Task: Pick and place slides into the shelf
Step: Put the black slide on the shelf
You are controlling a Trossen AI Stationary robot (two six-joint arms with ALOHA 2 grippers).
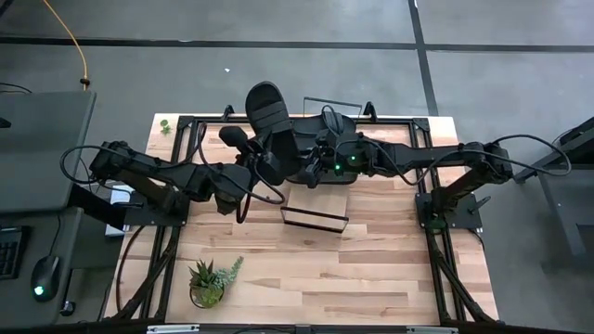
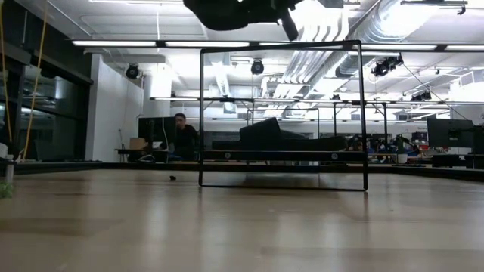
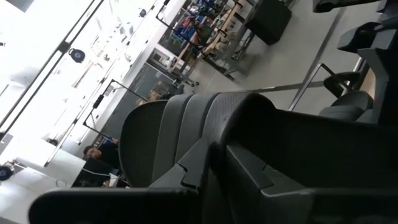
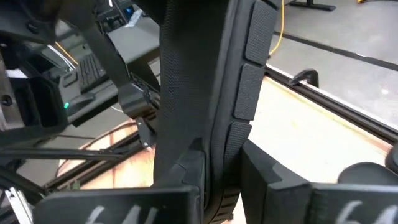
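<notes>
One black slide (image 1: 271, 125) is held high above the table, on edge and tilted, where both arms meet. In the low view its underside (image 2: 227, 11) shows at the top. My left gripper (image 1: 258, 172) reaches in from the left and my right gripper (image 1: 311, 167) from the right; both are shut on the slide. Below them stands the shelf (image 1: 316, 211), a light-wood board in a black wire frame (image 2: 283, 45). Another slide (image 2: 283, 136) lies on the shelf's board. My left gripper holds the slide higher up, the ribbed sole (image 3: 186, 124) rising just past its fingers (image 3: 261, 180). It comes in level from the table's left. The fingers themselves hide the place of contact. The slide is clear of the shelf and the table. My right gripper pinches the slide's sole across its thickness (image 4: 214, 155) between its two fingers (image 4: 273, 177), near the slide's lower end. It comes from the table's right, slanting slightly down. The slide stands up past the fingers, clear of everything below.
A potted plant (image 1: 209, 283) stands near the table's front left, and a small green thing (image 1: 164, 125) sits at the far left corner. Bare wood lies on the near half (image 1: 371, 278). A person (image 2: 181, 132) sits in the room beyond.
</notes>
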